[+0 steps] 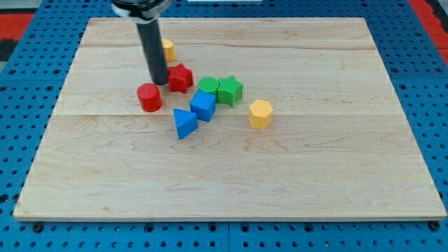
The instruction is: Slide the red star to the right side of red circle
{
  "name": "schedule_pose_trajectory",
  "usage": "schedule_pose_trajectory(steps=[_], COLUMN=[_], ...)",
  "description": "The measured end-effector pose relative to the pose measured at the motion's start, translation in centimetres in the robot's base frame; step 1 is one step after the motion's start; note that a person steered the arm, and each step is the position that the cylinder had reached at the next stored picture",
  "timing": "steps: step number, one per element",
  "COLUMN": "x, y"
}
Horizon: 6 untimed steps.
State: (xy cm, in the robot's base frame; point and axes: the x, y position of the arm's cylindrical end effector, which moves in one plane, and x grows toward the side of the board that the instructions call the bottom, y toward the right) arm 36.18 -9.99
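Observation:
The red star [180, 78] lies on the wooden board, up and to the right of the red circle [149, 96]. My tip [159, 82] is between them, touching the star's left side and just above the circle's upper right edge. The dark rod rises from there to the view's top.
A yellow block [168, 50] sits partly behind the rod. A green circle [208, 86] and a green star [229, 90] lie right of the red star. A blue cube [203, 106] and a blue triangle [185, 123] lie below. A yellow hexagon [260, 113] is further right.

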Motion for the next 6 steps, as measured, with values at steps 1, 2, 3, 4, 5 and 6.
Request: schedule_pose_trajectory(steps=[1,2,3,4,5,6], x=[-2.2,-3.9,-4.7,-2.8,-1.9,-1.7], y=[1.5,0.9,6.8,7.0,1.2,1.3])
